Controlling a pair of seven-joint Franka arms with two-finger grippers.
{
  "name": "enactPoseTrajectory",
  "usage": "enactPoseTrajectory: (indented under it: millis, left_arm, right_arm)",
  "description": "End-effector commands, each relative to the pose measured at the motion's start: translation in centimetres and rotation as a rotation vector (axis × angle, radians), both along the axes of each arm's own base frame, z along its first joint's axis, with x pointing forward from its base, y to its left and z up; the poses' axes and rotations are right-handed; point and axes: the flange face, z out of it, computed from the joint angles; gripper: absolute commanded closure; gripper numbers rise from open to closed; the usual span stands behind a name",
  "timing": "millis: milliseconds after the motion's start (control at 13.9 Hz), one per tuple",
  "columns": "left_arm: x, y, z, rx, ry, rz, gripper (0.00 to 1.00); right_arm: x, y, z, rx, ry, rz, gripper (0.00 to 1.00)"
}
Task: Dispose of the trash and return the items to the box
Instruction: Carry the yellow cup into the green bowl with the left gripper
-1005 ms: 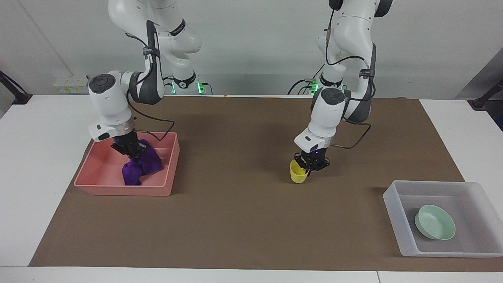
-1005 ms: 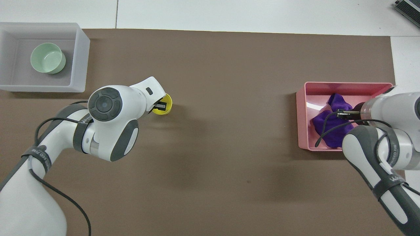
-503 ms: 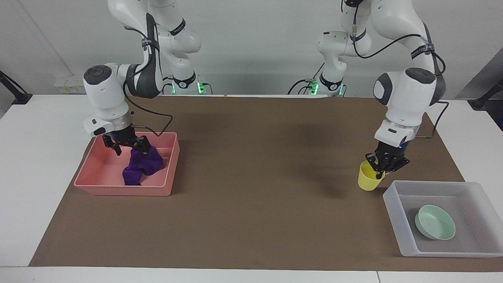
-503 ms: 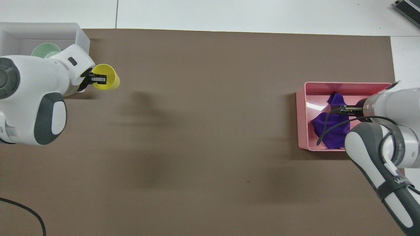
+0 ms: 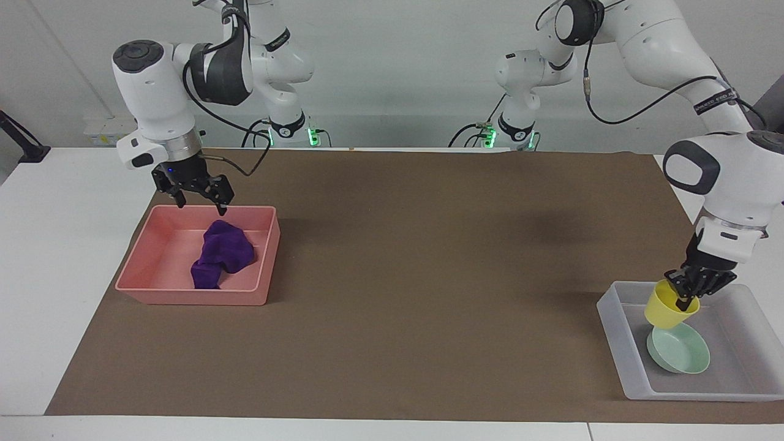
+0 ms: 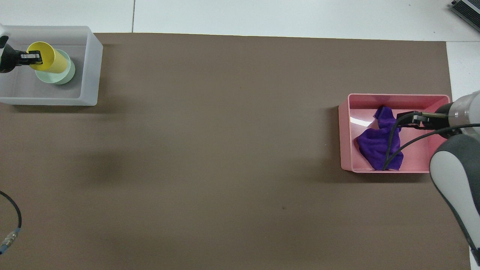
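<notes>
Two trays sit on the brown mat (image 5: 392,343) covering the white bench (image 5: 61,245): the left gripper (image 5: 691,295), clenched on the yellow cup (image 5: 667,309), holds it over the green bowl (image 5: 680,350) in the grey box (image 5: 612,318), while the right gripper (image 5: 199,199) hangs released above the purple cloth (image 5: 220,254) in the pink tray (image 5: 159,288).

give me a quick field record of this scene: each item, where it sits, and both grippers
yellow cup: tilted, held over the mint bowl
mint bowl: in the grey-white box
grey-white box: at the left arm's end of the table
purple cloth: lying loose in the pink tray
pink tray: at the right arm's end
left gripper: shut on the cup's rim, over the box
right gripper: open, empty, raised over the pink tray
</notes>
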Motion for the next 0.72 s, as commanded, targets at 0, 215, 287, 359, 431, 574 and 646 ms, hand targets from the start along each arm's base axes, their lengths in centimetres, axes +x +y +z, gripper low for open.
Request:
enactPoseTrajectory:
  millis: [0,215,287,359,431,574,646]
  left_arm:
    - [3.2,2.0,-1.8,-0.048,-0.01,0.006,1.0]
    - [3.2,3.8,-5.0,-0.06,0.017,0.034,1.0]
    - [3.1,4.9,-5.6,-0.061,0.021,0.048,1.0]
    - [3.1,4.9,-5.6,-0.061,0.014,0.054,1.0]
    - [3.2,4.9,-5.8,-0.06,0.007,0.057,1.0]
    - [2.9,5.4,-6.8,-0.062,0.003,0.069,1.0]
    - [3.0,5.2,-6.7,-0.058,-0.01,0.068,1.0]
  right_arm:
    - [0.0,0.0,4.0,0.018,0.024,-0.017,0.0]
    - [-0.6,-0.4,7.7,0.044,0.037,-0.033,0.0]
    - [-0.8,-0.6,8.7,0.046,0.047,-0.033,0.0]
    - [-1.1,-0.7,9.5,0.046,0.055,-0.023,0.0]
    - [-1.4,-1.0,10.8,0.047,0.054,-0.015,0.0]
    - [-1.8,-1.0,12.2,0.05,0.068,-0.002,0.0]
    - [-2.0,-1.2,12.3,0.052,0.076,-0.002,0.0]
